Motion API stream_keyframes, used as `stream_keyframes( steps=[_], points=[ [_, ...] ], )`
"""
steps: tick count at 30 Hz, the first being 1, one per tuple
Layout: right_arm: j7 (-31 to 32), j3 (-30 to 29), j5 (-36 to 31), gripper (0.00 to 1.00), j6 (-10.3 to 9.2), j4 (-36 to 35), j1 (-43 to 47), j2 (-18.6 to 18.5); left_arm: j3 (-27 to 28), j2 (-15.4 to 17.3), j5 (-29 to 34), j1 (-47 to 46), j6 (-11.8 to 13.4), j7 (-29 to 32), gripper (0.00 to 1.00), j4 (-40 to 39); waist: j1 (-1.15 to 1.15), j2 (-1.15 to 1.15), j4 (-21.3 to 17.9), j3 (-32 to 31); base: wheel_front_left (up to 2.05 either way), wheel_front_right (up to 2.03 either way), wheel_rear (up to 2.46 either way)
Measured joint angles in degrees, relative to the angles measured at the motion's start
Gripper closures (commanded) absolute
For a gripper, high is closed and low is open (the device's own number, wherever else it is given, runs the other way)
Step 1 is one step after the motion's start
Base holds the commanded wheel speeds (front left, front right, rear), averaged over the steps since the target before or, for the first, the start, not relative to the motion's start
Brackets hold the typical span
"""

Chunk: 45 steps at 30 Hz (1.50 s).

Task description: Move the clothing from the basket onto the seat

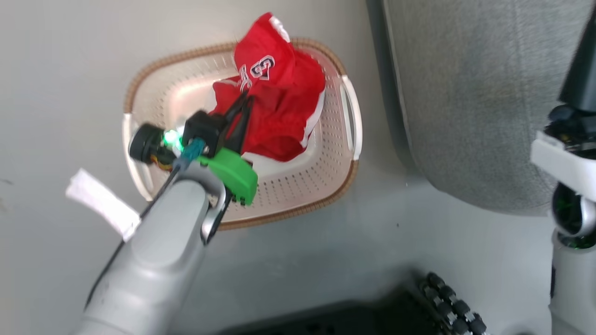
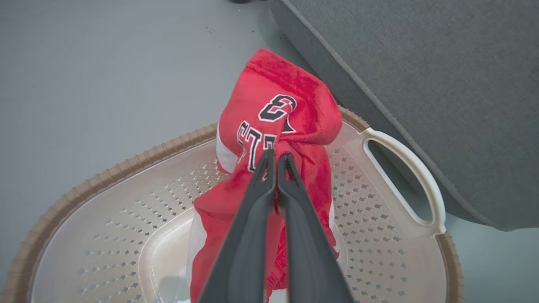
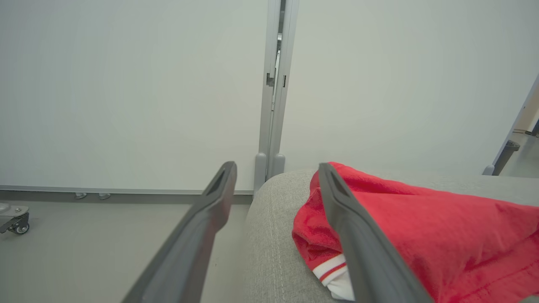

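Clothing [image 2: 278,105] with the white numbers is clamped between the closed fingers of your left gripper [image 2: 276,158]. It bunches beyond the tips and trails beneath them into the basket [image 2: 126,164]. The seat [image 2: 421,84] lies ahead and to the right of those fingers. Your right gripper [image 3: 276,168] hangs spread and empty over the seat's edge, with the other red garment [image 3: 442,227] lying on the cushion just beside one finger. The pinch looks to hold only a thin fold, so a quick lift could let it slide out onto the floor [image 2: 105,63] between basket and seat. The trailing cloth may also snag the rim or the white handle [image 2: 438,210] and drag the light basket along.
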Motion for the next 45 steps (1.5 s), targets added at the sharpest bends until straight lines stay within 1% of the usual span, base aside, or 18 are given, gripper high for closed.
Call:
stream_keyframes(
  steps=[3,11,15,16,21,27,30,37,45],
  points=[
    [0.00,1.37,-0.09,0.00,0.00,1.55,1.60,-0.03,2.92,-0.30,1.09,4.54,-0.46,0.00,1.00,-3.27,0.00,0.00,0.74,-3.59,0.00,0.00,0.00],
    [0.00,4.25,0.05,0.00,-0.01,6.58,8.57,0.22,10.84,-2.38,3.24,16.78,-1.16,0.00,1.00,-11.51,0.00,0.00,2.78,-14.04,0.00,0.00,0.00],
    [0.00,5.17,0.22,0.00,-0.01,8.79,12.40,0.32,13.66,-2.97,4.27,22.20,-1.77,0.00,1.00,-15.35,0.00,0.00,3.71,-19.78,0.00,0.00,0.00],
    [0.00,5.94,0.31,0.00,-0.01,9.79,14.22,0.30,15.23,-3.34,4.59,24.58,-1.92,0.00,1.00,-17.42,0.00,0.00,4.13,-22.77,0.00,0.00,0.00],
    [0.00,7.84,0.41,0.00,-0.01,11.81,18.29,-0.01,17.79,-3.59,6.09,28.74,-2.40,-0.01,1.00,-21.97,0.00,0.00,4.93,-29.55,0.00,0.00,0.00],
    [0.00,11.50,0.36,0.00,-0.01,13.04,21.55,0.13,21.38,-3.70,6.78,33.13,-2.56,0.00,1.00,-26.25,0.00,0.00,5.44,-37.37,0.00,0.00,0.00],
    [0.00,12.73,0.38,0.00,-0.01,13.59,22.90,0.34,22.39,-3.72,6.72,34.92,-2.56,0.00,1.00,-27.72,0.00,0.00,5.49,-40.67,0.00,0.00,0.00],
    [0.00,15.07,0.74,0.00,-0.01,14.61,25.19,-0.25,22.12,-3.76,6.70,36.34,-2.90,0.00,1.00,-29.98,-0.01,0.00,5.43,-46.69,0.00,0.00,0.00],
    [0.00,17.91,1.31,0.00,0.00,16.16,25.36,-1.02,20.33,-3.77,6.87,34.81,-3.52,0.00,1.00,-30.04,0.00,0.00,5.34,-49.82,0.00,0.00,0.00]
  ],
)
